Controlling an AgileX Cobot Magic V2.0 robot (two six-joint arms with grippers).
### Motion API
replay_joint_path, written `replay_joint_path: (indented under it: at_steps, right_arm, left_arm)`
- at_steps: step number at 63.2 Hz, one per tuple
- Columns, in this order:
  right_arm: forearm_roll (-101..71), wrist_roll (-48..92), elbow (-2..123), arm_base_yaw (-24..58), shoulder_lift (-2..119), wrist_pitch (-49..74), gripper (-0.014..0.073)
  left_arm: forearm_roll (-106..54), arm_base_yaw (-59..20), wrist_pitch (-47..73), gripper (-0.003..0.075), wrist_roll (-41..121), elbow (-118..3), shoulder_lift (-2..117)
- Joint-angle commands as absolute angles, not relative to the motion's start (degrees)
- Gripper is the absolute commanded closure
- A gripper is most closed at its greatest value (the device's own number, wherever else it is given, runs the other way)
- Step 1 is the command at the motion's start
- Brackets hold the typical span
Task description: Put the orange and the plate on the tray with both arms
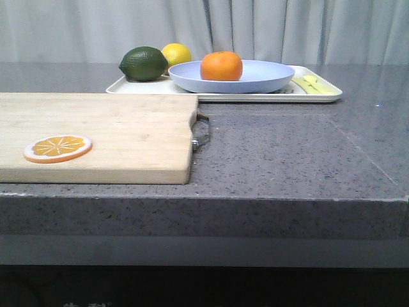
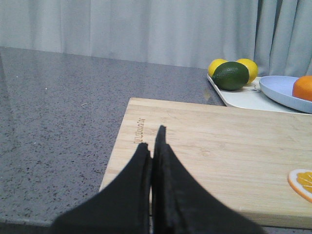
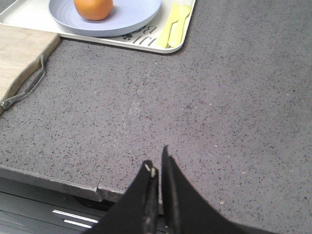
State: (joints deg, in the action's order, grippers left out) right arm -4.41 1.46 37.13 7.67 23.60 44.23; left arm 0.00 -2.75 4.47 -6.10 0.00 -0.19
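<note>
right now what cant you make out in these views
- Tray print: front view hides it behind the plate; right wrist view shows only part.
- Second lemon: left wrist view only; the lime hides it in front.
- Orange: cut by the left wrist frame edge.

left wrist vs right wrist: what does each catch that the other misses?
Only the left wrist view shows the lemons, the dark green lime, the orange slice and the shut left gripper. Only the right wrist view shows the yellow cutlery, the board's metal handle and the shut right gripper. Both show the orange in the plate on the tray, plus the cutting board.
</note>
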Motion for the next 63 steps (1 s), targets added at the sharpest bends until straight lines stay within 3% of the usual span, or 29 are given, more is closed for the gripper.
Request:
replay_joint_path:
  at_steps: [1,23,46,63]
  right_arm:
    - [-3.9,2.0,38.5,7.6,24.0,40.1,0.055]
    - [-1.8,2.1,37.2,7.7,22.7,36.9,0.055]
    - [-2.1,1.9,7.8,1.4,4.7,1.2,0.055]
    - [-5.5,2.0,-1.3,1.3,-1.8,-1.1,0.055]
  left_arm:
    - [0.0,-2.6,-0.7,0.0738,-6.8,0.4,-1.4]
    - [0.0,-2.6,-0.7,0.0738,-6.8,0.4,-1.4]
    - [0.0,-2.6,-0.7,0.0738,-6.8,0.4,-1.4]
    - [0.0,-2.6,-0.7,0.0738,-6.8,0.4,-1.4]
